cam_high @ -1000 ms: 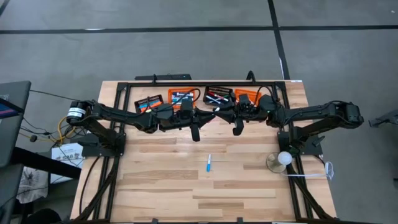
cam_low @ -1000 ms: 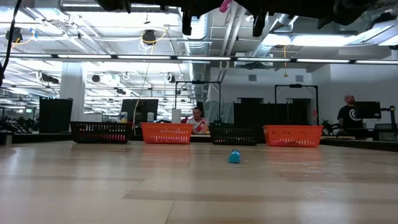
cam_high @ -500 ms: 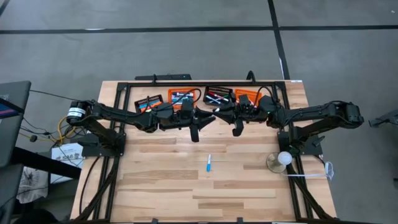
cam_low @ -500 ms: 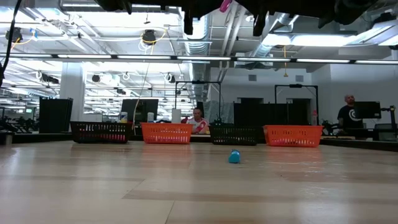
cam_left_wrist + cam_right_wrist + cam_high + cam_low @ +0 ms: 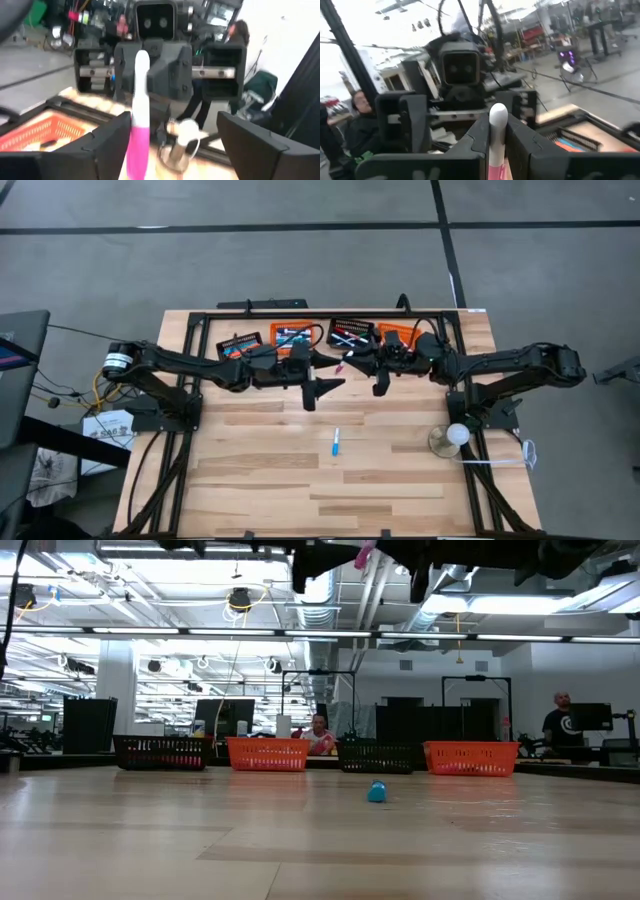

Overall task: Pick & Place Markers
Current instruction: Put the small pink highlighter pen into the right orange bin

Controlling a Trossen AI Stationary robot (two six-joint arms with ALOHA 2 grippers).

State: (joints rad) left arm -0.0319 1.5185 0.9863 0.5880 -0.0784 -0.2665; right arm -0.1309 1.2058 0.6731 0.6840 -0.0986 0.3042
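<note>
While left jaws gape, right jaws clench pink-white marker [image 5: 496, 145]; blue marker [image 5: 336, 443] on table [image 5: 260, 480].

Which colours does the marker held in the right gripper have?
The marker is pink with a white end, clamped in the right gripper; the right wrist view shows it best.

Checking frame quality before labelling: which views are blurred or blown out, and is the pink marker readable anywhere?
Left wrist view: soft all over, pink marker smeared between the open left gripper. Right wrist view: sky blown out, background blurred, marker sharp in the right gripper. Low view: sharp, ceiling lights glare, blue marker clear. High view: even light, pink marker tiny.
</note>
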